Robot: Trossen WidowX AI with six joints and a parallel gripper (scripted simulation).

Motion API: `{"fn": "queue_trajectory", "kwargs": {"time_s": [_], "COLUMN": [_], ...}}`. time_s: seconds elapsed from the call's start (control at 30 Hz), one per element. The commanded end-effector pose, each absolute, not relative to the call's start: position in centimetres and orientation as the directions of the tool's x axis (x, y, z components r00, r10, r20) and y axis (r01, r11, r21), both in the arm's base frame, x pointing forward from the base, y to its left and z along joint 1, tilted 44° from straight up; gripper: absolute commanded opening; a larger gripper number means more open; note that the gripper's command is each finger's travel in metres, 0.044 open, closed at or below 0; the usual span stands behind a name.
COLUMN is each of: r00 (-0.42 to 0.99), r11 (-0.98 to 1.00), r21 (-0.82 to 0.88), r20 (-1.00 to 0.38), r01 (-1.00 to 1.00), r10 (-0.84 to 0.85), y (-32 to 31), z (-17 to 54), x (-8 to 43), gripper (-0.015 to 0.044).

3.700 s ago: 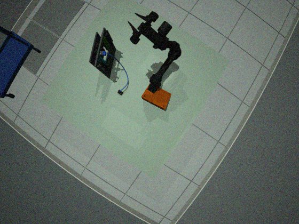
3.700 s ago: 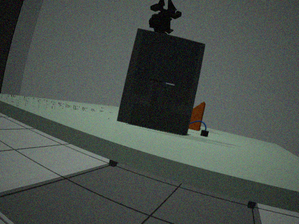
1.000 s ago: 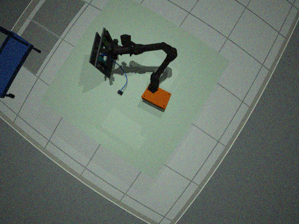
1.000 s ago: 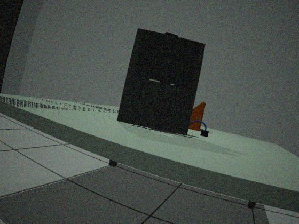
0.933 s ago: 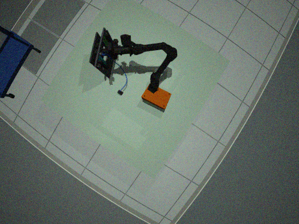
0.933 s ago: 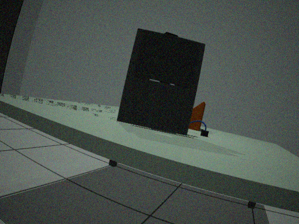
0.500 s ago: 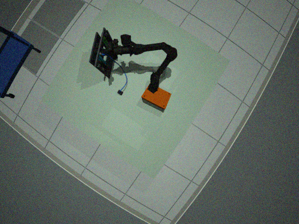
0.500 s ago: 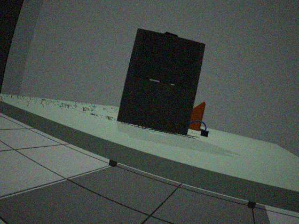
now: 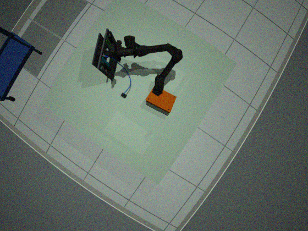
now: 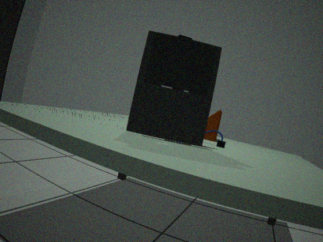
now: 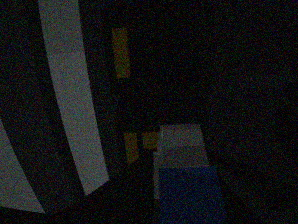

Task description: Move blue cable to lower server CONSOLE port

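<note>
The dark server rack (image 9: 97,52) (image 10: 173,89) stands upright on the green mat; the exterior view shows only its back. My gripper (image 9: 112,53) is pressed against the rack's front and is shut on the plug. In the dim wrist view the plug (image 11: 181,146) shows as a pale block with a blue boot (image 11: 189,194) behind it, set against the dark server face beside small yellow labels (image 11: 131,146). The fingers themselves are too dark to make out there. The blue cable (image 9: 127,77) (image 10: 214,132) curves from the plug down to a small black end block (image 9: 124,95) (image 10: 221,143) on the mat.
The arm's orange base (image 9: 161,101) (image 10: 214,124) sits on the mat to the right of the rack. A blue cart (image 9: 11,66) stands at the far left, off the mat. The mat (image 9: 132,129) lies on a tiled floor.
</note>
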State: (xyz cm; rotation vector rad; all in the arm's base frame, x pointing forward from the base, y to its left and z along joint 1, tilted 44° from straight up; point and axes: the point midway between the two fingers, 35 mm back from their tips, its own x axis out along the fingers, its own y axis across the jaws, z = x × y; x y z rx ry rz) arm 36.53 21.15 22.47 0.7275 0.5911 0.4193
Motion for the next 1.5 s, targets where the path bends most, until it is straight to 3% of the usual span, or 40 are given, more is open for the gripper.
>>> {"fn": "queue_trajectory", "kwargs": {"time_s": [0.0,0.1,1.47], "r00": [0.759,0.759,0.756], "r11": [0.676,0.676,0.678], "r21": [0.720,0.720,0.718], "r20": [-0.352,-0.352,-0.354], "r01": [-0.154,-0.154,-0.158], "r10": [0.548,0.548,0.551], "y": [21.2,21.2,20.6], "z": [22.5,22.5,22.6], "x": [36.5,36.5,35.2], "gripper": [0.0019,0.0000,0.0000]}}
